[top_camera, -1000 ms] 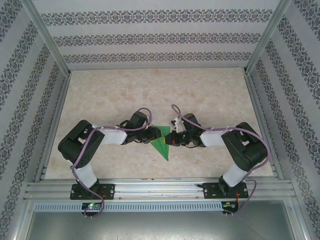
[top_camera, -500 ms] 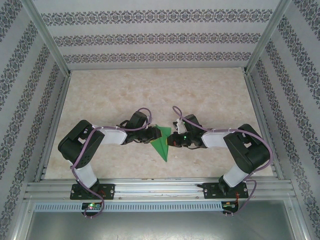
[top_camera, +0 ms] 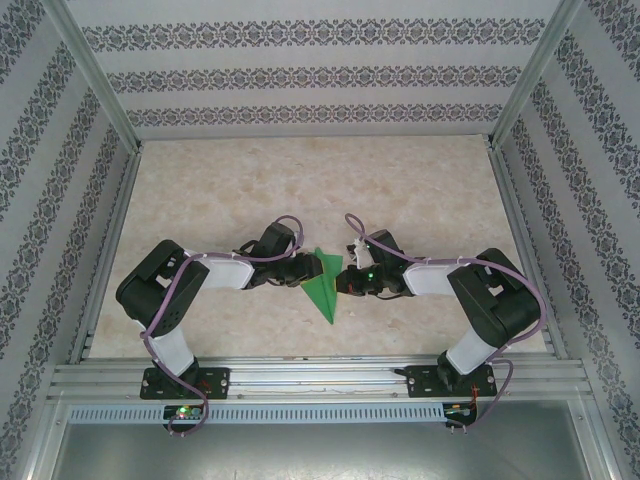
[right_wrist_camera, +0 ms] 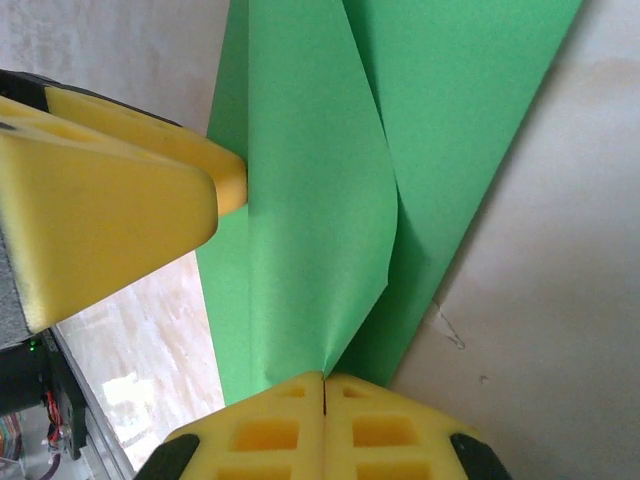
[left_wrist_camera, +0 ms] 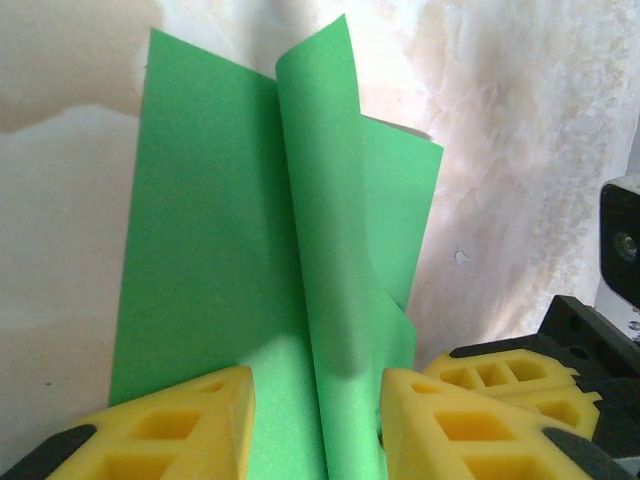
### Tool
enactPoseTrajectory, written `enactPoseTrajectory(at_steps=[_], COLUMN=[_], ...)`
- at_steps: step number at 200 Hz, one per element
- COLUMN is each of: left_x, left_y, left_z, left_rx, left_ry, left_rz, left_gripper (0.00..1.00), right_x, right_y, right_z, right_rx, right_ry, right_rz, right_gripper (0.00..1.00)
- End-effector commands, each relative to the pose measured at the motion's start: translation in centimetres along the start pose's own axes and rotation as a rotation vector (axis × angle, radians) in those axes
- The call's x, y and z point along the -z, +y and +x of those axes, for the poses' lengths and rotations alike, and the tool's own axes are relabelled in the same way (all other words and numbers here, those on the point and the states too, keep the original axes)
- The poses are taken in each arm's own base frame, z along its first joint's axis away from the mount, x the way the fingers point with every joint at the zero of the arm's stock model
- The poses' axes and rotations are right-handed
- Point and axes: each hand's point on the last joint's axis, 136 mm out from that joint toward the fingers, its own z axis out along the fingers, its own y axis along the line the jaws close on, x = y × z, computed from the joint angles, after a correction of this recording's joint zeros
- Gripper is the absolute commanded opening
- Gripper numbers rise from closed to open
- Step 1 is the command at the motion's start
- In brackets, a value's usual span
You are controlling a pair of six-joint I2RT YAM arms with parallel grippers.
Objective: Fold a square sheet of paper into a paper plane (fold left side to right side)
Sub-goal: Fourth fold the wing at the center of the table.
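The green paper plane (top_camera: 322,290) lies mid-table as a folded shape, its point toward the near edge. One long flap (left_wrist_camera: 320,200) stands up off the flat layers (left_wrist_camera: 200,250). My left gripper (top_camera: 300,272) comes in from the left, open, with its yellow fingers either side of the raised flap (left_wrist_camera: 315,400). My right gripper (top_camera: 341,278) reaches in from the right and is shut on the flap's corner (right_wrist_camera: 323,378), holding that flap (right_wrist_camera: 300,150) lifted. A left finger (right_wrist_camera: 100,200) shows in the right wrist view, and the right fingers (left_wrist_camera: 500,365) in the left wrist view.
The marbled tabletop (top_camera: 320,190) stretches bare behind the arms. Patterned walls with metal posts (top_camera: 100,90) close in the left, right and back. An aluminium rail (top_camera: 320,380) carrying the arm bases runs along the near edge.
The right gripper has shifted slightly and the paper's flap now stands a little higher at its far end. The left arm has stayed put.
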Motion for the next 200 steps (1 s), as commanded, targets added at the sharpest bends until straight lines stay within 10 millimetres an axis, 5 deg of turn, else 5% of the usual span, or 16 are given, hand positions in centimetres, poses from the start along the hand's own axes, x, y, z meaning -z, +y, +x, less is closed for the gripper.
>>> enactPoseTrajectory(at_steps=[1,112,165,200], left_x=[-0.2,0.5,3.6,5.4], left_y=[1.9,0.7,-1.7,-2.6], left_z=[0.8,0.4,-0.6,-0.9], left_rx=[0.005,-0.017,-0.096,-0.141], left_ry=[0.012,-0.008,-0.069,-0.091], left_rz=[-0.087,-0.053,-0.053,-0.059], left_gripper=[0.39,0.46,0.58,0.54], right_x=[0.3,-0.7,-1.0,-1.0], right_y=[-0.9,-3.1,-4.1,-3.8], right_z=[0.3,1.4,1.7,1.3], right_rx=[-0.002,-0.052,-0.079,-0.077], right_ry=[0.002,0.042,0.055,0.050], right_rz=[0.030,0.113,0.151,0.144], right_gripper=[0.00,0.00,0.00,0.00])
